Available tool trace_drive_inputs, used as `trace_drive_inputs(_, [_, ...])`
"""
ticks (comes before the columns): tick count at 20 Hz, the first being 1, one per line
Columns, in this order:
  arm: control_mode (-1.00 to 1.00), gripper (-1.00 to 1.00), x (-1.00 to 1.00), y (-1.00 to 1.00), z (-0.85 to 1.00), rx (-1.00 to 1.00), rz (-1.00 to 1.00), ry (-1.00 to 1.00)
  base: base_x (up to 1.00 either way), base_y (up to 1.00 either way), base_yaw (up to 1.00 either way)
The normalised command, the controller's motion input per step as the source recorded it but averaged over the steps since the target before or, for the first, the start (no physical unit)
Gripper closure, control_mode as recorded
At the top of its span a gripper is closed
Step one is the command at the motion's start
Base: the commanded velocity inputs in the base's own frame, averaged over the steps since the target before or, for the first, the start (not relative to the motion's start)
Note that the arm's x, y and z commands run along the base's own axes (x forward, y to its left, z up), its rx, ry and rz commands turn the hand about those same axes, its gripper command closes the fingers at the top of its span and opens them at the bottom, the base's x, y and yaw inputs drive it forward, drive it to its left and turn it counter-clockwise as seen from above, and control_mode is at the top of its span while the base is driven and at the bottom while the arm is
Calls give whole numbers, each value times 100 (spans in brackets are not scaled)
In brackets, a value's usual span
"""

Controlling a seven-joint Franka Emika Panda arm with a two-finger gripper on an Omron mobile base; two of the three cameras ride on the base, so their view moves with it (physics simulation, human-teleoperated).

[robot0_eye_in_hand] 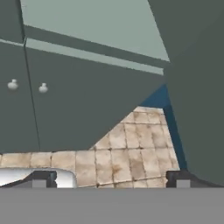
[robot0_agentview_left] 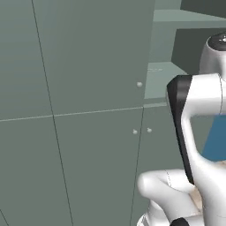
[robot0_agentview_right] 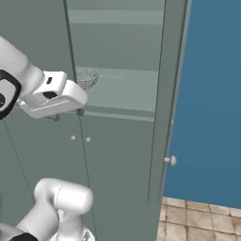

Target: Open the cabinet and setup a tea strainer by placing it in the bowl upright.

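The cabinet stands open, its grey-green shelf exposed. On that shelf rests the tea strainer, a small speckled mesh basket. My gripper hangs just in front of and below the strainer, pointing down, apart from it. In the hand view my gripper has its fingertips spread wide with nothing between them. The left door with its round knob is closed. The bowl is out of view.
The right door stands edge-on with a knob. Two lower door knobs sit under the shelf. A blue wall and tiled floor lie to the right.
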Motion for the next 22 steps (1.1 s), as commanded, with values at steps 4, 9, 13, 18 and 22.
trace_drive_inputs(4, [-100,-100,17,31,21,23,-21,-53,0,0,0])
trace_drive_inputs(9, [-100,-100,13,7,35,42,-13,-37,0,0,0])
trace_drive_inputs(13, [-100,-100,6,27,4,24,1,-2,0,0,0])
trace_drive_inputs(18, [-100,-100,17,37,0,0,18,-2,0,0,0])
trace_drive_inputs(22, [-100,-100,12,13,-8,-5,35,-14,0,0,0])
